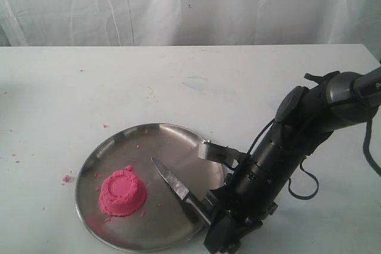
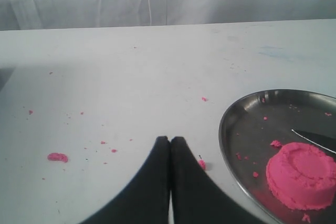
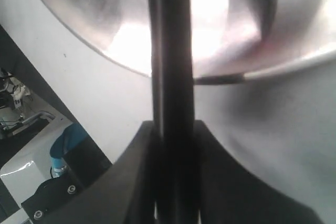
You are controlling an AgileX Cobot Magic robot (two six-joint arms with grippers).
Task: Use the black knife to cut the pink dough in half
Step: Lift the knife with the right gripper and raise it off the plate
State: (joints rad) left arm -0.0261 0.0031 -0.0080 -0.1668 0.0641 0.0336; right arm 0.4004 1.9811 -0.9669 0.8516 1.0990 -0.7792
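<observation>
At the near rim of the steel plate (image 1: 178, 147), gripping the black knife (image 1: 177, 186) by its handle with the right gripper (image 1: 209, 206).

Pinched from both sides between the fingers, going by the right wrist view, with the blade on or just over the steel and aimed toward the plate's middle. Just left of the blade, near but apart: the pink dough (image 1: 122, 193), whole, uncut, a ridged dome on the plate. Off the plate to the left, over the white table (image 1: 178, 75), nothing held in the left gripper (image 2: 170, 144), fingers pressed together. Likely to twist in so short a hold once lifted; likely to skate the unsteadied plate when pressing down; likely to land off centre, or to drag the soft dome rather than slice it.
</observation>
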